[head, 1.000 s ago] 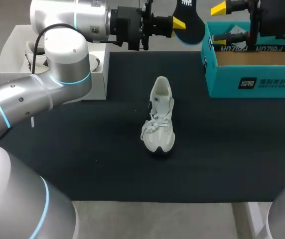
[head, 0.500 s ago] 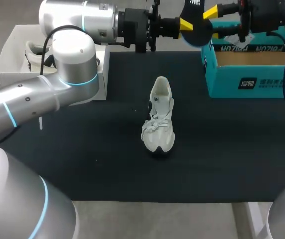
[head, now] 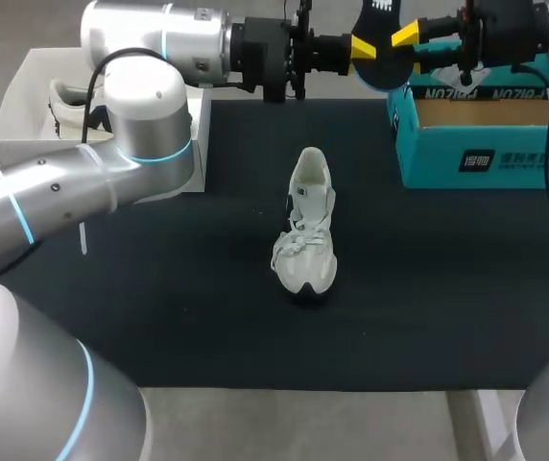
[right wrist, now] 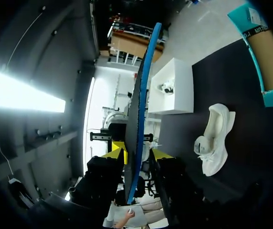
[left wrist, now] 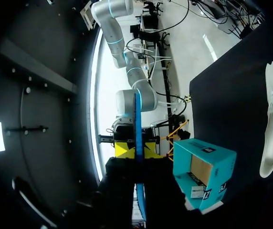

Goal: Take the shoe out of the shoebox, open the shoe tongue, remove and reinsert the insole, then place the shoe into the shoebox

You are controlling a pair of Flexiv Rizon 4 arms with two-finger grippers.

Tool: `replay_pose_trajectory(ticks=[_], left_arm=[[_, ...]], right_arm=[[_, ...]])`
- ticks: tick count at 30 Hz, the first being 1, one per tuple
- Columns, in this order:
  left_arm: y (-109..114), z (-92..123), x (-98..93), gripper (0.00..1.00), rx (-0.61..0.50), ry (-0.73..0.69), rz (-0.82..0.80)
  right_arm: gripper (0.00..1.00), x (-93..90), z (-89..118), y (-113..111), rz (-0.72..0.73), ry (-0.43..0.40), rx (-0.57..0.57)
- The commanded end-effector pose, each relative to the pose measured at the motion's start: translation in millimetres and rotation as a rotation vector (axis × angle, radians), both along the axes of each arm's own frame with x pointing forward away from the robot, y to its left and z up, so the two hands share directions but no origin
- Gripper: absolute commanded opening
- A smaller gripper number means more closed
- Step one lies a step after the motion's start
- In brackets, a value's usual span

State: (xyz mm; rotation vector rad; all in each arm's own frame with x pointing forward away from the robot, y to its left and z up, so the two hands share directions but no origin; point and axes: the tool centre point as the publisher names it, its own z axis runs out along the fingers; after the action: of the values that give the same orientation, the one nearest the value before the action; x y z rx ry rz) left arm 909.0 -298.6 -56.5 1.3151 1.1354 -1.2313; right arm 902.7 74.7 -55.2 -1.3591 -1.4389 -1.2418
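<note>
Head view, left claw [head: 360, 46] clamped on insole [head: 380, 69], right claw [head: 406, 46] astride it, grip unclear.

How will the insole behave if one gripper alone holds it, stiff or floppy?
Probably floppy: edge-on, the insole looks very thin and bows slightly above the right gripper. Likely light, being so thin. Held by the left gripper alone, its free end may droop.

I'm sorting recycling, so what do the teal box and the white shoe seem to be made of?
Teal box: likely cardboard, matte printed outside, bare brown inside. Shoe: probably woven or synthetic fabric, matte off-white, with cloth-looking laces; the sole's material is unclear.
</note>
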Motion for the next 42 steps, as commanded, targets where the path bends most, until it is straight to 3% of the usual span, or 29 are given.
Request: replay_pose_trajectory(ticks=[1, 6, 9, 15, 16, 17, 21, 27, 34, 42], left_arm=[[-2.9, -1.1, 1.0, 0.0, -0.007, -0.002, -0.002], [-5.1, -0.8, -1.5, 0.0, -0.013, 0.001, -0.012], [-6.9, -1.7, -1.1, 0.0, -0.015, 0.002, -0.008], [-6.4, -3.5, -1.6, 0.0, -0.003, -0.001, -0.004], [-5.3, -4.3, -1.1, 0.32, 0.006, -0.003, -0.002], [-4.0, -5.0, -0.6, 1.0, 0.017, -0.004, -0.001], [8.3, -4.9, 4.6, 1.0, 0.004, 0.012, -0.002], [58.8, -6.2, 16.9, 1.0, 0.067, -0.001, -0.021], [128.2, -12.1, 27.5, 1.0, 0.235, -0.036, -0.031], [193.2, -24.8, 23.4, 1.0, 0.407, 0.016, -0.01]], right_arm=[[0.25, 2.1, -0.3, 3.0, 0.003, 0.002, 0.0], [0.2, 2.1, -1.2, 4.5, 0.001, 0.004, 0.008], [0.0, 2.3, -1.2, 6.3, -0.004, 0.003, 0.018], [0.0, -0.9, -3.3, 7.4, -0.003, 0.006, 0.025], [0.0, -1.3, -3.5, 7.1, -0.003, 0.005, 0.027], [0.0, -1.9, -3.4, 6.7, -0.004, 0.001, 0.029], [0.0, -2.6, 4.1, 2.8, -0.03, -0.051, 0.032], [0.0, -1.0, 13.6, 1.0, -0.044, -0.096, 0.03], [0.0, 0.1, 15.6, 1.8, -0.039, -0.112, 0.029], [0.0, 4.8, 17.6, 11.2, -0.013, -0.133, 0.016]])
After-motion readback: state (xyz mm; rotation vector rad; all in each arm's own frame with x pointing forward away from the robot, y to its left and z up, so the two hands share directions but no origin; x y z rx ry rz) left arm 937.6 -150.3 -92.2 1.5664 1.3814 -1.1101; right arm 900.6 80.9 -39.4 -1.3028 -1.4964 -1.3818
